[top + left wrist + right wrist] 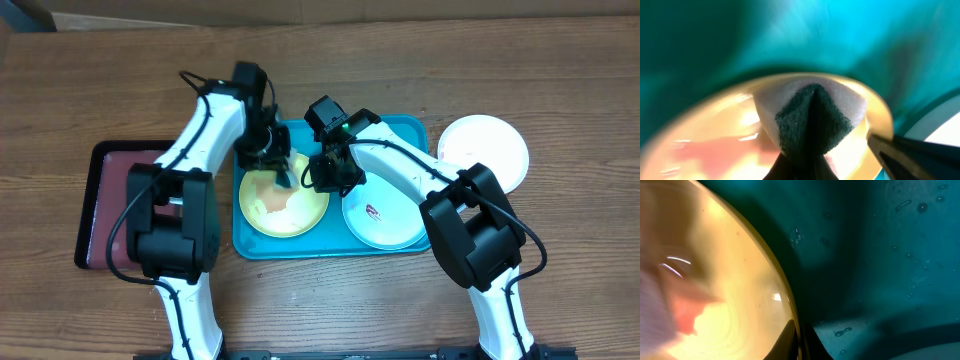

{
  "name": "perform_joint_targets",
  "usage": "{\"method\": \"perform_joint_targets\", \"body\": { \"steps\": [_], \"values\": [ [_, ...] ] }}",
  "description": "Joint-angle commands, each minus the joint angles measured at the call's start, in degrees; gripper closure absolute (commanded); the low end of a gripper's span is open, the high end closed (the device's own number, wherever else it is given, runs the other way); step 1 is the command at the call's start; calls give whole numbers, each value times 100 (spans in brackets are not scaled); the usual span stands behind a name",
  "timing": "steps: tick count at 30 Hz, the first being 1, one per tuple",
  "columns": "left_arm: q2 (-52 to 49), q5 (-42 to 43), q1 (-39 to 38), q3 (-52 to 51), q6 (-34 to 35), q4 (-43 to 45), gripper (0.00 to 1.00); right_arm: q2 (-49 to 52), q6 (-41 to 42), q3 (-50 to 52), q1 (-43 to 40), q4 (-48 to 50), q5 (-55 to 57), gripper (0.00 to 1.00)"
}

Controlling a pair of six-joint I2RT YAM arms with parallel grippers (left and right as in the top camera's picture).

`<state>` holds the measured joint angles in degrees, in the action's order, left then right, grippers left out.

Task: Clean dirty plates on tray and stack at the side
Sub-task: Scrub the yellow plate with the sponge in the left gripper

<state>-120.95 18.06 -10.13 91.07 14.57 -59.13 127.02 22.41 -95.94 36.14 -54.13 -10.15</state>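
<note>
A yellow-green plate [283, 205] lies in the left half of the turquoise tray [400, 128]. My left gripper [283, 172] is shut on a white sponge with a dark green scouring face [812, 117], which presses on that plate [715, 145] near its far rim. My right gripper [322, 180] is shut on the plate's right rim [799, 340], one finger inside and one outside. A pale plate with a small red smear [383, 215] sits in the tray's right half. A white plate [485, 150] rests on the table to the right of the tray.
A dark maroon tray with a black rim [105, 200] lies on the table to the left, partly under my left arm. Water drops dot the tray floor [880, 255]. The table's near edge runs well below the tray.
</note>
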Motion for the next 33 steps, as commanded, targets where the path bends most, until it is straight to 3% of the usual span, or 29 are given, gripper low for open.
{"method": "perform_joint_targets", "body": {
  "steps": [1, 5, 13, 19, 27, 33],
  "values": [
    [-24, 426, -125, -498, -125, 153, 96, 107, -33, 181, -42, -20, 367, 96],
    [-24, -431, -35, -756, 256, 85, 96, 107, -13, 181, -42, -22, 367, 96],
    [-24, -3615, 227, -697, 1438, -623, 96, 107, -13, 181, -42, -22, 369, 96],
    [-22, -4852, 310, -118, 2647, -1576, 96, 103, -15, 173, -42, -13, 391, 96],
    [199, -4135, 321, 1506, 2695, -2492, 96, -291, -44, -372, -13, -125, 424, 96],
    [1056, -2868, 612, 1860, 1884, -2406, 96, -787, -662, -1032, 17, -463, 1029, 96]
  ]
}}
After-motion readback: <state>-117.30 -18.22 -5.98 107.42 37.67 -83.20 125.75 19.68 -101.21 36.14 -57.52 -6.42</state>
